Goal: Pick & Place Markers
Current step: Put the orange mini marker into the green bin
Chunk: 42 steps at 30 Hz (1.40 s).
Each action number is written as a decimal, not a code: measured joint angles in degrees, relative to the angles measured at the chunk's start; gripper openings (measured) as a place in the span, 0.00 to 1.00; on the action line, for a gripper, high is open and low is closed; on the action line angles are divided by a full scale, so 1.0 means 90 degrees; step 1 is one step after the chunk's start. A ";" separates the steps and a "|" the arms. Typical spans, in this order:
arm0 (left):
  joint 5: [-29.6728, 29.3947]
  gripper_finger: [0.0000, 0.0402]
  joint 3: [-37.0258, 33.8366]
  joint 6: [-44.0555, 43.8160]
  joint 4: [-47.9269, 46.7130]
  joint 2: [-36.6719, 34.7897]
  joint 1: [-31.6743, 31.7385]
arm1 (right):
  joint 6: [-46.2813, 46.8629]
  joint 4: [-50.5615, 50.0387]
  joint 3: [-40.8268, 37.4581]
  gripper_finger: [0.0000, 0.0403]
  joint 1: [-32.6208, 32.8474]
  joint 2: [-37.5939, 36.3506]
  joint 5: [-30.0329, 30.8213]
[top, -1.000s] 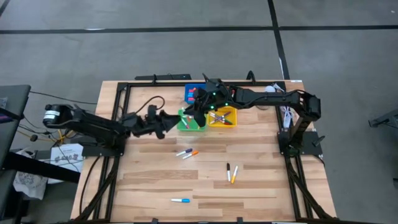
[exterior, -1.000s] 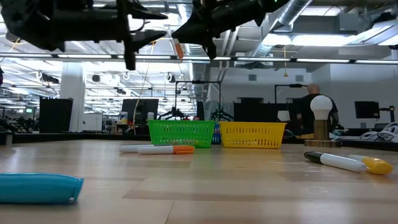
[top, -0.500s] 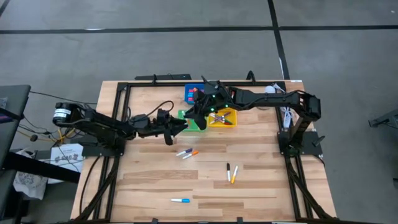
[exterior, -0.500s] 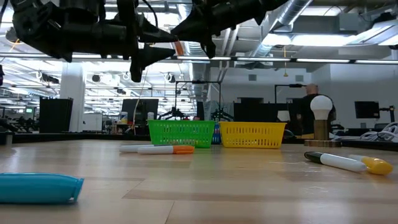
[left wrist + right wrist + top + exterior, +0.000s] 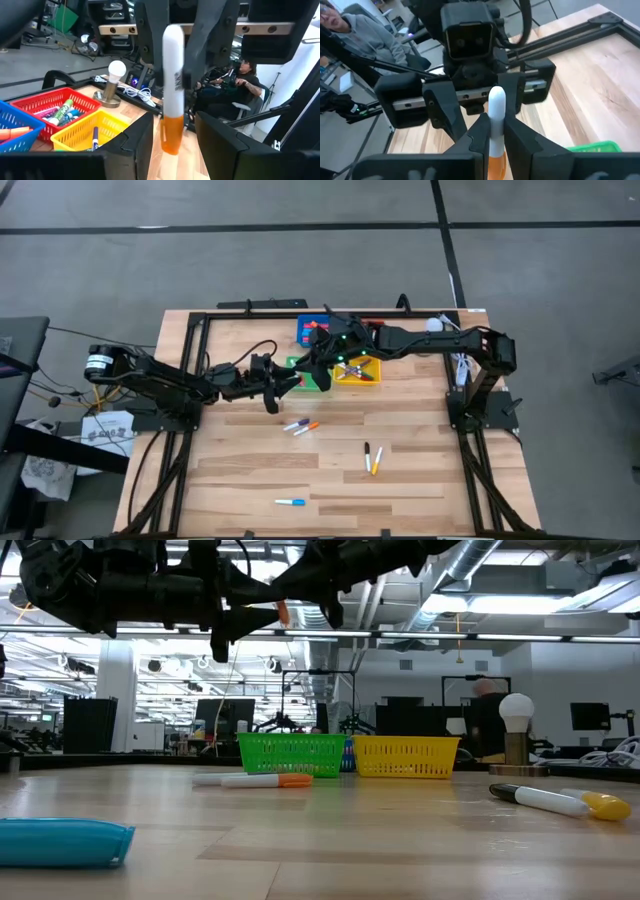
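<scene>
Risk of a drop: the right claw (image 5: pixel 494 142) grips an orange-capped marker (image 5: pixel 495 120) high over the table (image 5: pixel 420 470), between the open left claw (image 5: pixel 172 130) fingers; early release lets it fall.

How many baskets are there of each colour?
Green basket: 1
Yellow basket: 1
Blue basket: 1
Red basket: 1
Total: 4
</scene>
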 joint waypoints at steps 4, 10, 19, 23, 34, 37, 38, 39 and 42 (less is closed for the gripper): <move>0.0000 0.36 0.0000 0.0002 0.0000 0.0000 0.0000 | 0.0005 0.0151 0.0000 0.10 0.0031 0.0000 -0.0031; 0.0001 0.36 0.0000 0.0002 0.0055 -0.0001 0.0000 | -0.0025 0.0201 0.0000 0.07 0.0106 0.0000 -0.0052; 0.0041 0.26 0.0002 0.0002 0.0257 -0.0005 -0.0007 | -0.0049 0.0336 0.0000 0.11 0.0194 0.0056 -0.0013; 0.0047 0.12 0.0002 -0.0002 0.0291 -0.0005 -0.0007 | -0.0042 0.0349 0.0000 0.12 0.0189 0.0060 0.0000; -0.0005 0.13 0.0002 -0.0028 0.0282 -0.0005 0.0000 | -0.0212 0.0249 0.0000 0.23 0.0255 0.0061 0.0281; -0.0024 0.12 0.0002 -0.0021 0.0281 -0.0005 0.0000 | -0.0215 0.0231 0.0000 0.29 0.0266 0.0058 0.0267; -0.0024 0.12 0.0002 -0.0004 0.0279 -0.0005 0.0000 | -0.0245 0.0215 0.0000 0.32 0.0275 0.0057 0.0263; -0.0024 0.12 0.0002 0.0004 0.0277 -0.0005 0.0000 | -0.0356 0.0177 0.0000 0.34 0.0282 0.0053 0.0263; -0.0020 0.12 0.0002 0.0021 0.0244 -0.0002 0.0000 | -0.0551 -0.0127 0.0000 0.39 0.0282 -0.0022 0.0285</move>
